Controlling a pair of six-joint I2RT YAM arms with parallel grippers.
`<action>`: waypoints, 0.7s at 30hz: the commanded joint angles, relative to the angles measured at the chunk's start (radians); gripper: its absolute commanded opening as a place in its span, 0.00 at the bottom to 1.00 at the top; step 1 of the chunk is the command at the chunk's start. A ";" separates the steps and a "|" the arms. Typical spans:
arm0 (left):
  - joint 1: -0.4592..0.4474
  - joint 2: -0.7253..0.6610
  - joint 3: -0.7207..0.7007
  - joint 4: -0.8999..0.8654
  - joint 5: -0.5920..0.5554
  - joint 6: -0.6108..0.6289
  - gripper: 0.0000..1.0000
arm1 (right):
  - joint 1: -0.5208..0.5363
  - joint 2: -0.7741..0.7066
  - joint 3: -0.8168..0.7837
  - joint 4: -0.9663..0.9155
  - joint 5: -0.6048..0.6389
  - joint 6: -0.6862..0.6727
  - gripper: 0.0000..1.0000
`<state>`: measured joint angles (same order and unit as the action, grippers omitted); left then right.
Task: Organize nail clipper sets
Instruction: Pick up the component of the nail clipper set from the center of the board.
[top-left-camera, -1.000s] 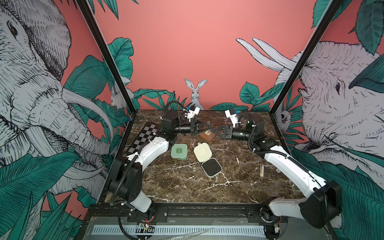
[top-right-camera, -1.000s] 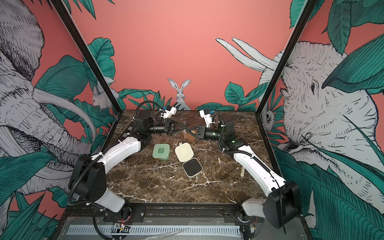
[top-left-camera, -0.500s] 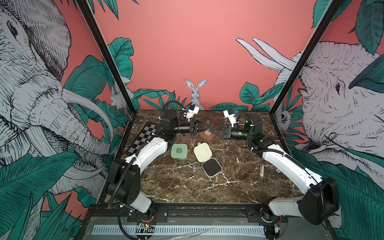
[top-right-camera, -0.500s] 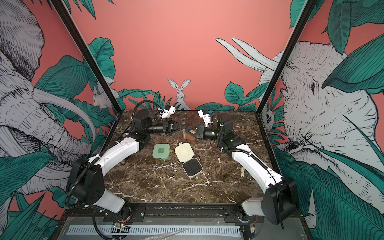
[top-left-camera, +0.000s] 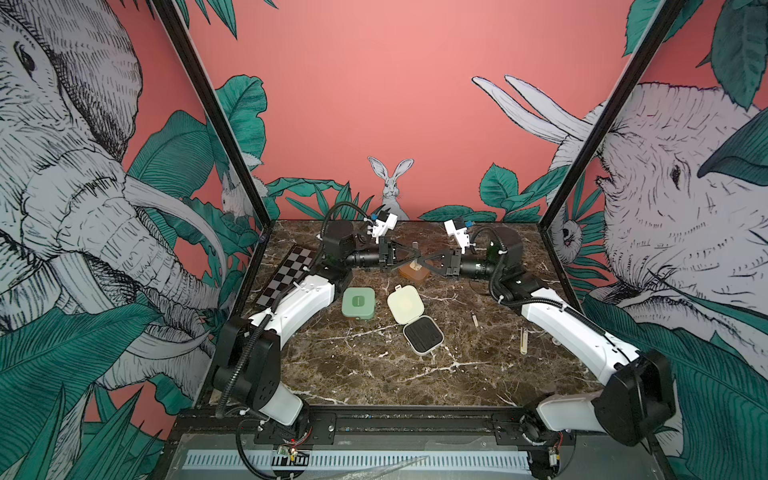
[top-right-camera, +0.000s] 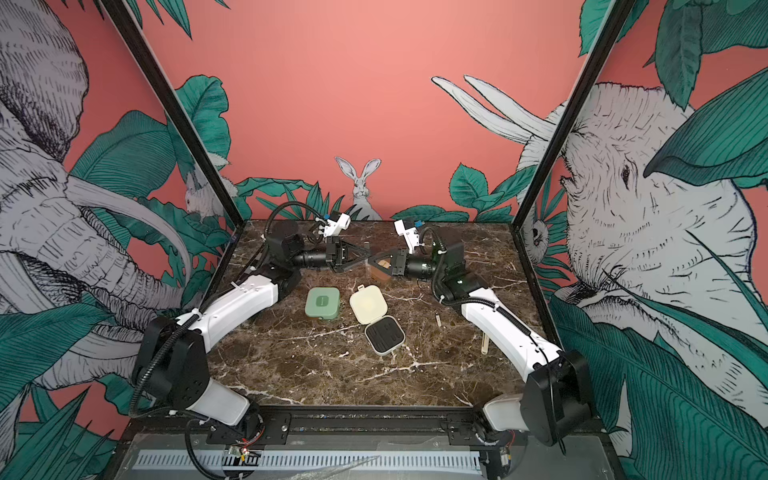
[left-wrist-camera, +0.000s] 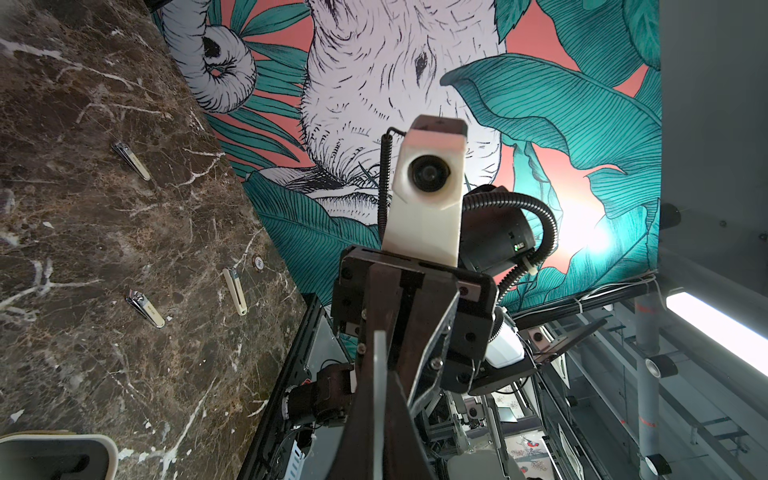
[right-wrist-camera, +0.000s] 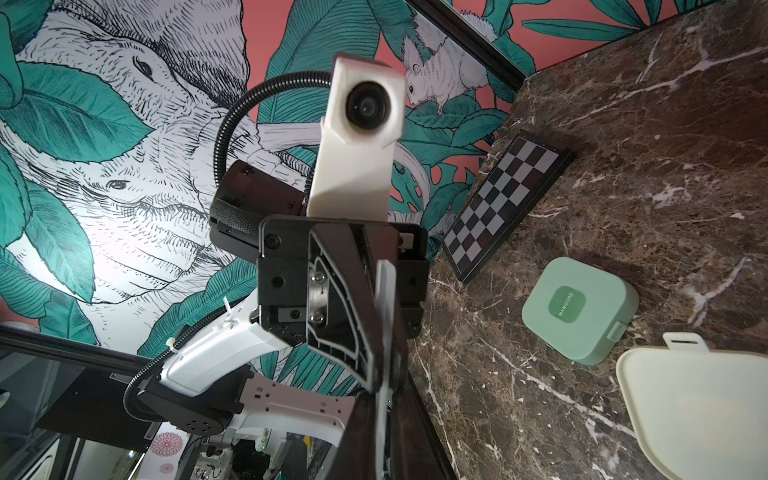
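Nearest my bases, the marble surface (top-left-camera: 374, 374) carries the cream case (top-left-camera: 405, 304), lying open and flat. Its half with the black ribbed insert (top-left-camera: 422, 337) is toward me, and the plain cream lid lies beyond it. To the right, beside my right forearm, lie a slim cream tool (top-left-camera: 523, 340) and, closer to the case, a small nail clipper (top-left-camera: 474, 319). Both are flat on the surface and apart from each other. The left wrist view shows a second nail clipper (left-wrist-camera: 131, 161) elsewhere on the marble. Just left of the cream lid sits the mint green case (top-left-camera: 358, 304), shut, with a darker green patch reading MANICURE on top in the right wrist view. Beyond it, by the left wall, lies the black-and-grey checkerboard (top-left-camera: 289, 274). Farthest out, both my arms reach toward the middle and point at each other. My left fingers (top-left-camera: 417, 256) are pressed together to a point, and my right fingers (top-left-camera: 425, 261) are drawn together too. The two tips meet, or very nearly, in the air above the brown case (top-left-camera: 412, 274), which rests on the surface near the back wall. A thin pale strip runs along the fingers in both wrist views; I cannot tell whether it is a tool pinched there or a pad's edge.
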<state>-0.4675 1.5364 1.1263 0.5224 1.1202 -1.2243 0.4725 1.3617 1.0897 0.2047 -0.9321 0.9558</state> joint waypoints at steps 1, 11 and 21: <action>-0.002 -0.051 -0.011 0.028 0.024 -0.029 0.00 | 0.011 -0.003 -0.005 0.085 -0.017 0.020 0.09; -0.002 -0.051 -0.010 0.036 0.020 -0.036 0.00 | 0.014 0.033 -0.028 0.229 -0.049 0.126 0.07; -0.002 -0.059 -0.001 -0.017 0.004 -0.007 0.30 | 0.016 0.051 -0.036 0.251 -0.048 0.160 0.00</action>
<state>-0.4545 1.5215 1.1244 0.5217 1.1076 -1.2324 0.4751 1.4036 1.0641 0.3870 -0.9733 1.0954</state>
